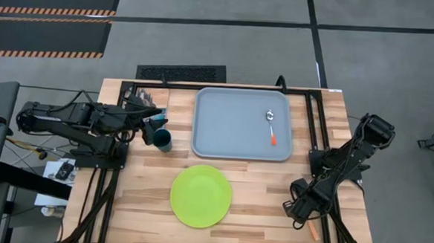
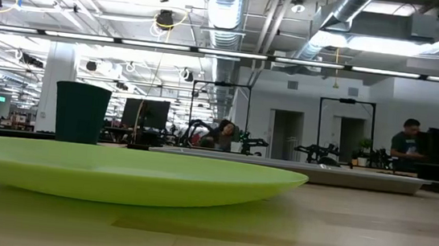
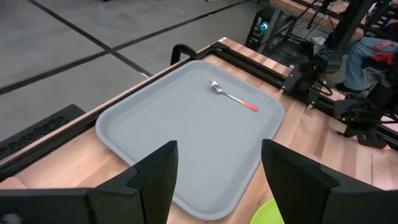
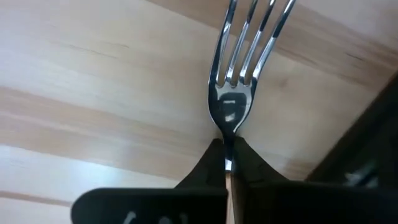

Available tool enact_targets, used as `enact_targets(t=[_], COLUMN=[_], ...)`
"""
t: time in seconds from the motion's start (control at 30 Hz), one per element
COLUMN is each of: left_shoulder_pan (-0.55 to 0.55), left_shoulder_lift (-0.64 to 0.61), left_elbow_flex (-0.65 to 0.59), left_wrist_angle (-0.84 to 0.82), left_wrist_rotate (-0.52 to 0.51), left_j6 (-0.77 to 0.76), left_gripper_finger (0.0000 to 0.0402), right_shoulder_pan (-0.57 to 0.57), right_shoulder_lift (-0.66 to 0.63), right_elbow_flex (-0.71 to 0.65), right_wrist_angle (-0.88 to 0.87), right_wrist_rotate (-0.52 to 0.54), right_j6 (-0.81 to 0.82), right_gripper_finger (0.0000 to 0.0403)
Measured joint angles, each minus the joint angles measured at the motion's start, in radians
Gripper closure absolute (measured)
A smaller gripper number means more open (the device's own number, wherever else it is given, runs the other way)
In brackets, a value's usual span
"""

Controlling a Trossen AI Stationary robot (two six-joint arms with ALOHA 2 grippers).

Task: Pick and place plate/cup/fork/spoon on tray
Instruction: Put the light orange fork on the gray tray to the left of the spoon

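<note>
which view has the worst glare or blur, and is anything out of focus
Low view: the plate fills the foreground soft and out of focus, ceiling strip lights blow out bright. Right wrist view: the fork tines mirror a bright highlight; the right claw pinching its neck is dark and slightly blurred. High view: even light, faint shadows. Left wrist view: the spoon on the tray reads sharp.

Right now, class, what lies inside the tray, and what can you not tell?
Inside the tray lies only the spoon, near its right end. The plate and cup sit outside it. Whether anything lies under the tray is hidden.
</note>
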Motion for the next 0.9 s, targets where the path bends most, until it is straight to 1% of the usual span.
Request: enact_targets(t=[0.27, 0.4, 0.53, 0.67, 0.9], left_shoulder_pan=[0.0, 0.0, 0.0, 0.0, 0.0], left_shoulder_lift=[0.0, 0.0, 0.0, 0.0, 0.0], left_elbow_flex=[0.0, 0.0, 0.0, 0.0, 0.0], left_wrist_angle=[0.0, 0.0, 0.0, 0.001, 0.001], left_wrist_rotate=[-0.004, -0.004, -0.005, -0.005, -0.005], left_j6=[0.007, 0.006, 0.006, 0.006, 0.005], left_gripper_finger=[0.0184, 0.0184, 0.0184, 0.0184, 0.0184], right_shoulder_pan=[-0.015, -0.068, -0.16, -0.26, -0.478], right_shoulder_lift=[0.0, 0.0, -0.002, -0.002, -0.002], right_elbow_flex=[0.023, 0.076, 0.15, 0.227, 0.314], right_wrist_angle=[-0.006, -0.012, -0.04, -0.076, -0.134], right_wrist_rotate=[0.035, 0.074, 0.09, 0.165, 0.226], right_j6=[-0.004, -0.074, -0.22, -0.384, -0.706], right_gripper_finger=[0.0399, 0.0401, 0.0401, 0.0401, 0.0401])
